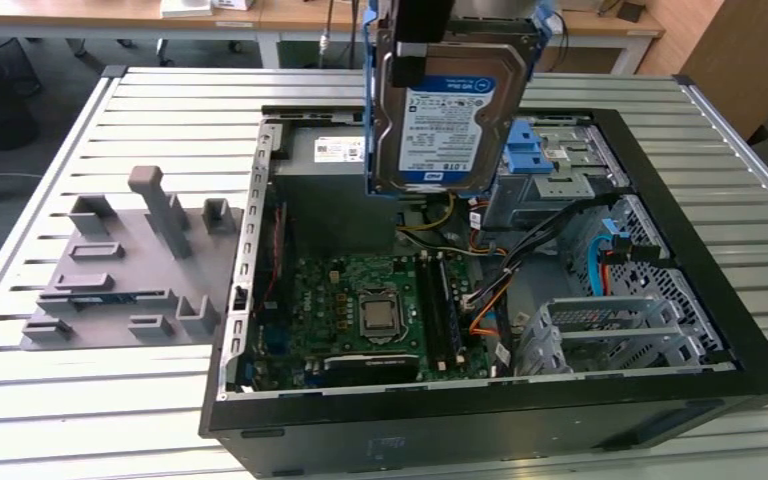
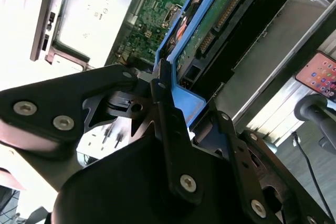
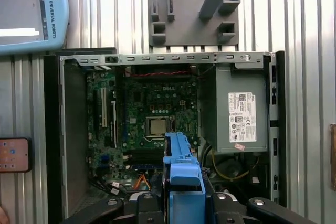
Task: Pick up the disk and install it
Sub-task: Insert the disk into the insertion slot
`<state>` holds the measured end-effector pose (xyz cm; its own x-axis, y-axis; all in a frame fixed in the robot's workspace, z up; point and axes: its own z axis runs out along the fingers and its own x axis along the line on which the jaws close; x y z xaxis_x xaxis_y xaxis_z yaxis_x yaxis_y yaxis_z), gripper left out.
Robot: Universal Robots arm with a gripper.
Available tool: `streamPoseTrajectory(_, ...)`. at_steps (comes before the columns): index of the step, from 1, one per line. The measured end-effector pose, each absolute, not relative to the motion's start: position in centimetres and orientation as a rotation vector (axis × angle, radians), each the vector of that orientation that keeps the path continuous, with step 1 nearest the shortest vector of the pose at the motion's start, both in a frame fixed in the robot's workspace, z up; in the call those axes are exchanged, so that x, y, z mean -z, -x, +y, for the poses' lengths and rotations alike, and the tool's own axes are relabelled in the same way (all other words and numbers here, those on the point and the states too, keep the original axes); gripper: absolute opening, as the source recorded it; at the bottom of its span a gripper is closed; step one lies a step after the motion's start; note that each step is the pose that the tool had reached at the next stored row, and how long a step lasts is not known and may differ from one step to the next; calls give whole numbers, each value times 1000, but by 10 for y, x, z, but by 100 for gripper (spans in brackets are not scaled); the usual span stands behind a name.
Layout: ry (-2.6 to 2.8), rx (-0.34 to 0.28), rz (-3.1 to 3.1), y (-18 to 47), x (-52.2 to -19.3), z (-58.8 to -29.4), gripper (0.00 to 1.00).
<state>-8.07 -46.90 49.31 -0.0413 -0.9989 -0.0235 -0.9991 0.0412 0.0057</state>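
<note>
ROBOT LIFTS DRIVE OVER OPEN COMPUTER: A robot arm's black hand (image 1: 422,35) holds the disk (image 1: 444,120), a flat rectangular silver metal hard drive with a blue-and-white label and blue plastic rails, in the air above an open black desktop computer case (image 1: 491,425). The case lies on its side on a slatted silver metal surface (image 1: 91,420). The hand is clamped on the drive's upper end, and in the first wrist view it closes on the drive's blue end from both sides. The drive therefore hangs upright, with its label turned to the exterior view and its lower edge free. This grip appears to hold the drive by its blue plastic.

Beneath the drive lies the green motherboard (image 1: 357,300). The large grey power-supply box with a white sticker (image 1: 317,175) sits partly hidden behind it. The silver metal cage with a light-blue plastic latch (image 1: 578,165) stands near the drive, toward the exterior view's right. A grey moulded plastic fixture (image 1: 124,265) rests on the surface outside the case, at the exterior view's left, well apart from the drive. Judging by this, the pick-up is done and the disk is not yet installed.
</note>
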Motion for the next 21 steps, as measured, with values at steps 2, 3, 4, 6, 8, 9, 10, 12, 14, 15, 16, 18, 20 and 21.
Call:
streamPoseTrajectory(2, 2166, -32, 2257, 81, -493, -475, 36)
streamPoseTrajectory(3, 2166, -32, 2257, 81, -493, -478, 36)
streamPoseTrajectory(4, 2166, -32, 2257, 81, -493, -481, 36)
streamPoseTrajectory(6, 2166, -32, 2257, 81, -492, -486, 36)
streamPoseTrajectory(8, 2166, -32, 2257, 81, -492, -489, 36)
streamPoseTrajectory(9, 2166, -32, 2257, 80, -492, -489, 36)
streamPoseTrajectory(10, 2166, -32, 2257, 79, -492, -489, 36)
streamPoseTrajectory(12, 2166, -32, 2257, 74, -492, -489, 36)
streamPoseTrajectory(14, 2166, -32, 2257, 67, -491, -489, 36)
streamPoseTrajectory(15, 2166, -32, 2257, 64, -491, -489, 36)
streamPoseTrajectory(16, 2166, -32, 2257, 61, -491, -489, 36)
streamPoseTrajectory(18, 2166, -32, 2257, 57, -490, -489, 36)
streamPoseTrajectory(20, 2166, -32, 2257, 57, -489, -490, 36)
streamPoseTrajectory(21, 2166, -32, 2257, 57, -488, -491, 36)
